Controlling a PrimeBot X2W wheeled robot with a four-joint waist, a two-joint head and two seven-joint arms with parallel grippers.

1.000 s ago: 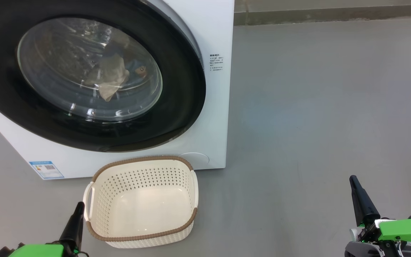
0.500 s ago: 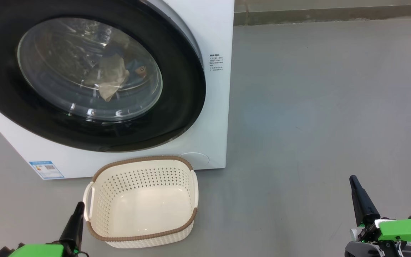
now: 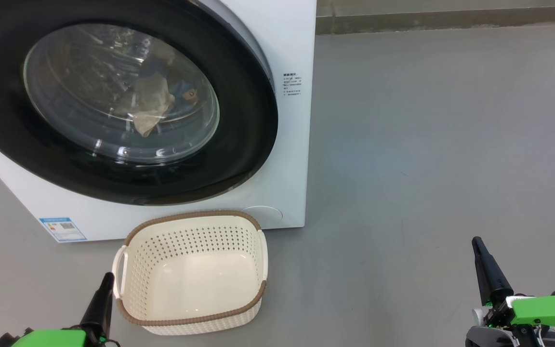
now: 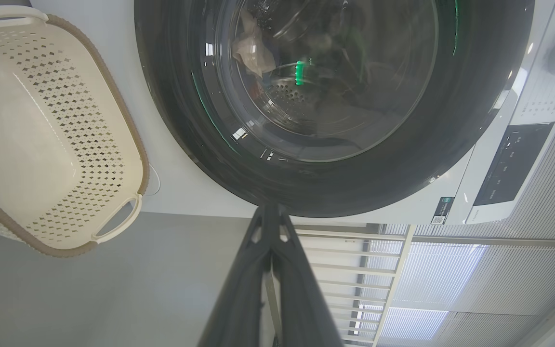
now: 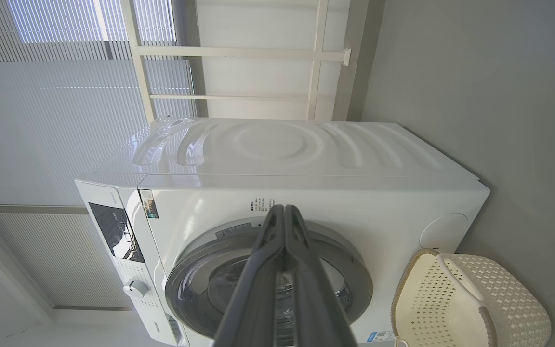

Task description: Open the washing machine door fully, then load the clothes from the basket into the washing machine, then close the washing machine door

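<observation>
Spreading under everything: smooth grey floor (image 3: pixel 427 144), faint sheen, darker skirting strip (image 3: pixel 451 19) along far edge. Washing machine (image 3: pixel 289 183) stands on it, washing machine door (image 3: pixel 244 144) shut flat against front. Clothes (image 3: pixel 150 103) lie inside drum, seen through glass. Basket (image 3: pixel 195 213) on floor just before machine, bare bottom showing. Beyond machine: pale slatted blinds (image 5: pixel 41 120), white frame (image 5: pixel 239 53). Left gripper (image 3: pixel 109 278) beside basket, right gripper (image 3: pixel 476 241) well apart; both pressed closed, gripping nothing.

Door (image 3: pixel 253 120) shut, clothes (image 3: pixel 150 103) behind its glass; cream basket (image 3: pixel 191 215) upright before washing machine (image 3: pixel 287 38)
</observation>
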